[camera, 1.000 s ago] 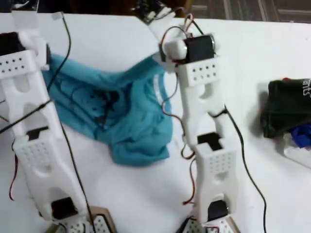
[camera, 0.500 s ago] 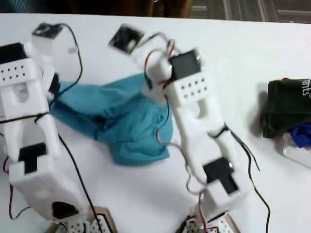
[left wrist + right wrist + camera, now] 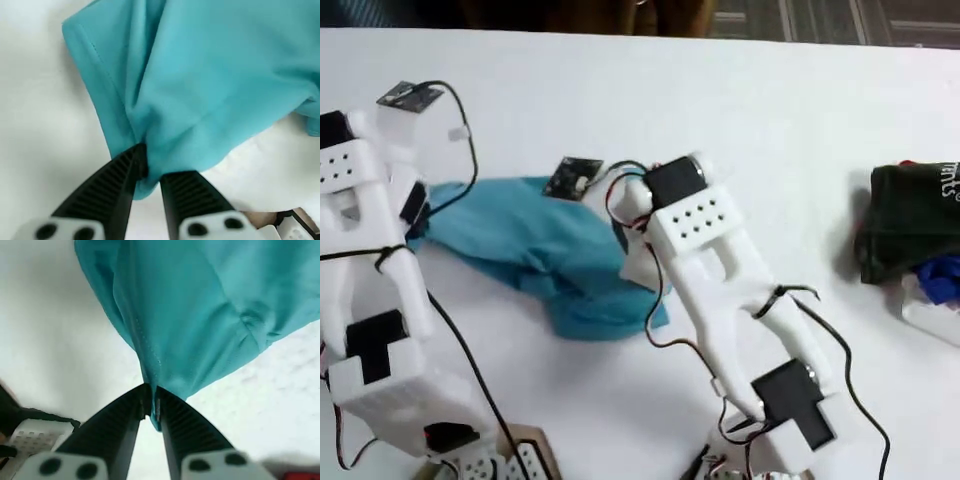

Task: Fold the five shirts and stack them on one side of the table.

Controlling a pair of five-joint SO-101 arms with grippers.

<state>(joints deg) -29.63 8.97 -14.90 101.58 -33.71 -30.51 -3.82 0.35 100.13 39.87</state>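
So, both arms have a bite of it. The left gripper [image 3: 150, 167] has its jaws pinching a hemmed edge of the teal shirt [image 3: 550, 255], and the right gripper [image 3: 152, 402] has its jaws nipped on another edge. The shirt lies bunched in the middle of the bench [image 3: 770, 120] between them. It looks light, thin and floppy, so it'll probably sag; hems and corners seem best to grab. Count: one teal shirt, then at the right edge one folded dark green shirt [image 3: 910, 225] with a blue scrap [image 3: 940, 275] beside it.
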